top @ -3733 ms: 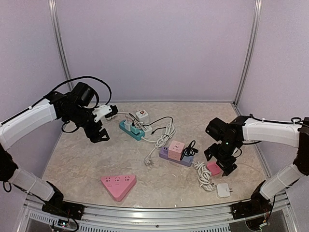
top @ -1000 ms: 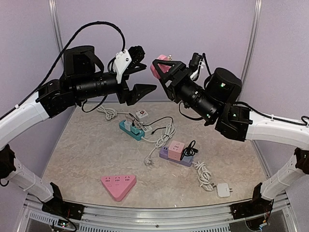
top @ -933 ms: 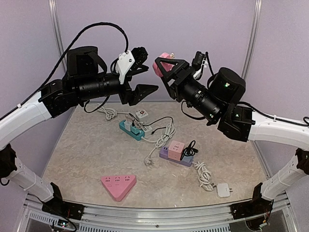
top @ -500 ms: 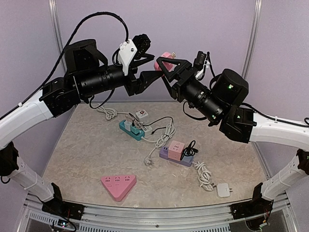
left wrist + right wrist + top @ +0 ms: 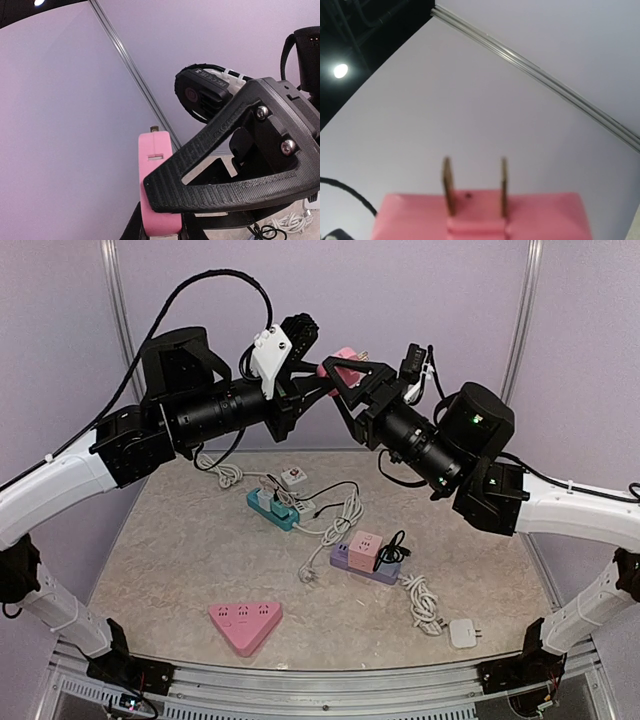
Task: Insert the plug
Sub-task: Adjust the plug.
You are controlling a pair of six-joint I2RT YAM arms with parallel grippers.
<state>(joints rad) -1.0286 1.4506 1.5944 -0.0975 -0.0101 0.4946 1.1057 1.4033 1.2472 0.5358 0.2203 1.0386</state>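
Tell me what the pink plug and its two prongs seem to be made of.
The pink plug: apparently moulded plastic, smooth and fairly matt, judging by its even colour and rounded edges. Its prongs: probably metal, brass-toned, being thin flat blades with a dull sheen; the close view is blurred.

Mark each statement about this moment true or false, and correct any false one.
1. The right gripper holds a pink plug up in the air. True.
2. The plug has three metal pins. False: two prongs show in the right wrist view.
3. A pink triangular power strip lies on the table. True.
4. The white adapter is plugged into the purple power strip. False: it lies loose on the table, apart from that strip.
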